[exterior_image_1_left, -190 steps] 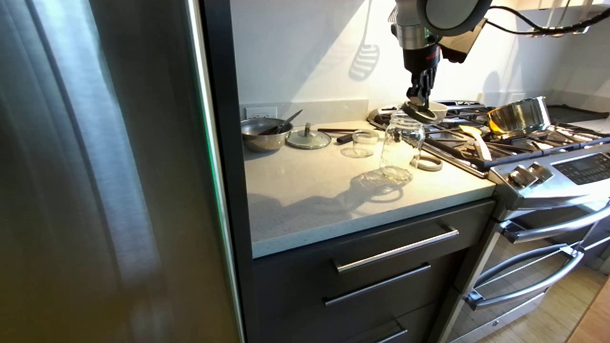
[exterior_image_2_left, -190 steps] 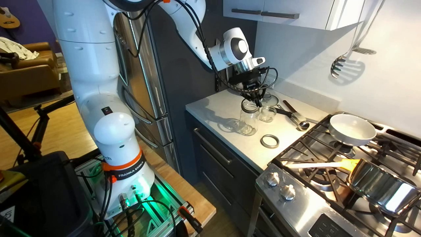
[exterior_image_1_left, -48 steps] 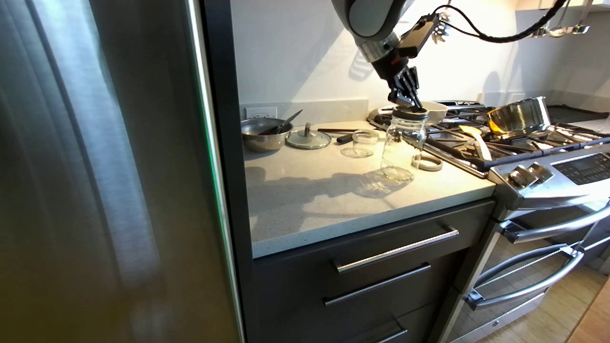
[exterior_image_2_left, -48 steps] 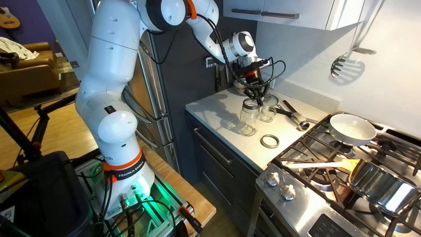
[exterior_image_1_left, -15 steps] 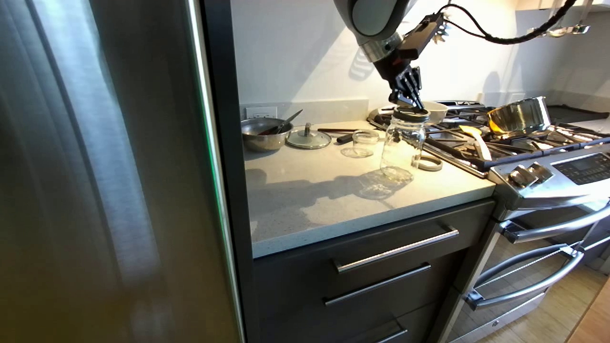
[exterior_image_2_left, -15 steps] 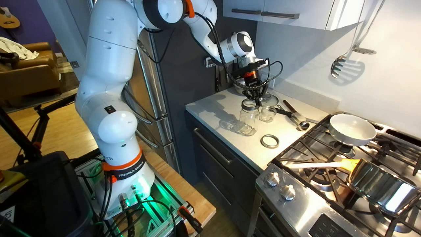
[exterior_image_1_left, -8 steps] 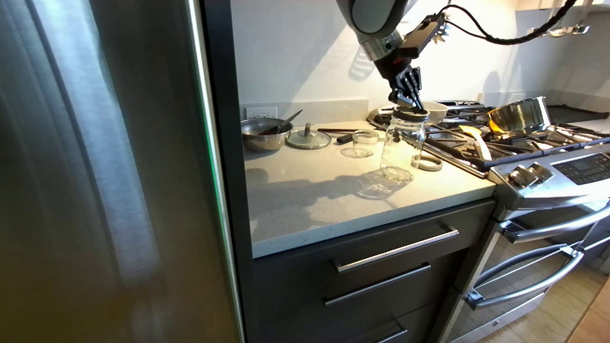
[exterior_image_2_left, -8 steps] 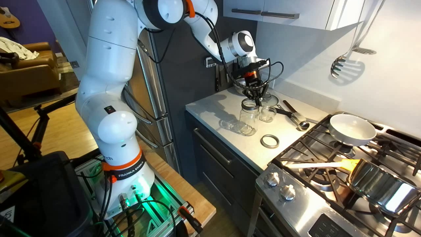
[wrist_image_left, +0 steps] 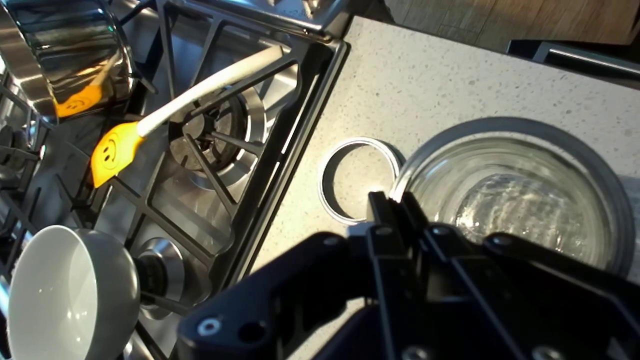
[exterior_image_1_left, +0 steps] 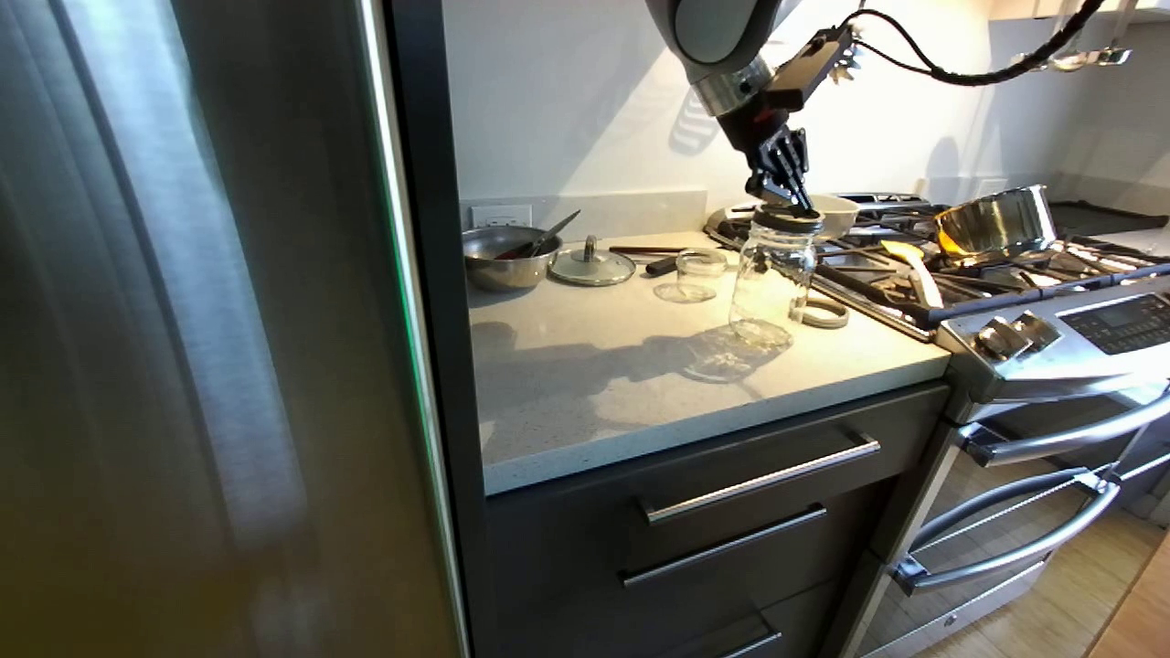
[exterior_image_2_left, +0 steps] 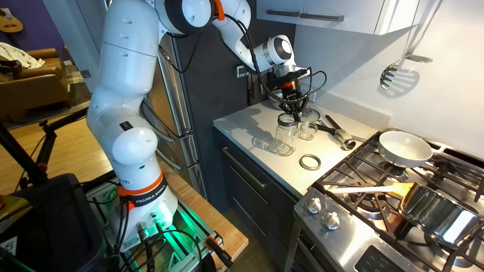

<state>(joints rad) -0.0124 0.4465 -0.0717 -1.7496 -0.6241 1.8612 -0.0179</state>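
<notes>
Two thin black fingers (wrist_image_left: 380, 215) of the robot's gripper (wrist_image_left: 395, 197) are squeezed close together, and they pinch the edge of a dark metal ring (exterior_image_1_left: 777, 221). In the wrist view the edge of the ring goes right into the tiny gap at the fingertips. The ring sits on the mouth of a big glass jar (exterior_image_1_left: 768, 283), like a hat with a hole in it. I cannot tell if it lies flat all the way round. The jar stands upright on the pale counter (exterior_image_1_left: 548, 320), and you can see down through the ring to the bottom of the jar. The arm (exterior_image_2_left: 128, 68) leans over, and the gripper points down at a slant.

Between the jar and the stove (exterior_image_2_left: 351, 241), a second ring (exterior_image_2_left: 310, 168) lies flat on the counter. A little glass (exterior_image_2_left: 308, 134) stands close to the jar too. There is also a see-through pot lid (exterior_image_1_left: 585, 268), and just beside it a metal bowl (exterior_image_1_left: 503, 274) with a dark tool (exterior_image_1_left: 556, 233) leaning out.

On the stove there is a white bowl (exterior_image_2_left: 393, 158), a shiny pot (exterior_image_2_left: 438, 215) that is tipped, and a spatula (wrist_image_left: 112, 152) with an orange head and a smiling face. Two long kitchen tools (exterior_image_2_left: 388, 73) hang by the wall (exterior_image_2_left: 446, 98)
</notes>
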